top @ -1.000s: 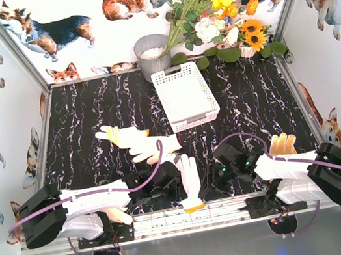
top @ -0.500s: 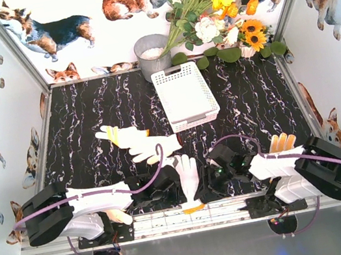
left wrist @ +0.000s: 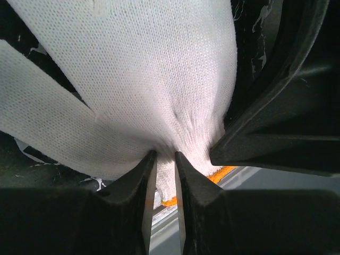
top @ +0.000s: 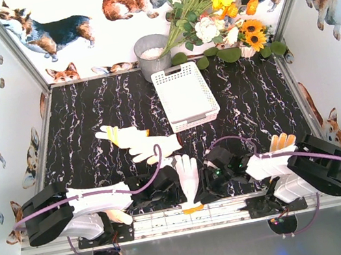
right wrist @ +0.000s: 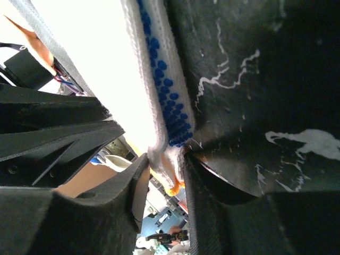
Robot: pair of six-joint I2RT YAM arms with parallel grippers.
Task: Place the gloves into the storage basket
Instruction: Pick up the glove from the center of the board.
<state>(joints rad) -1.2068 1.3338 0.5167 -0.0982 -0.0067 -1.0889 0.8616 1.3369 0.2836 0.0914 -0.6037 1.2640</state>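
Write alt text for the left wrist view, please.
A white knit glove fills the frame, pinched near its orange cuff by the shut left gripper. Black marbled table shows behind.

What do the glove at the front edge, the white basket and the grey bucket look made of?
The glove is white knitted fabric, matt: fine stitch rows show, orange cuff. The basket looks like moulded plastic, smooth white with slotted lattice walls. The bucket is probably metal: dull grey sheen, too small to be sure.
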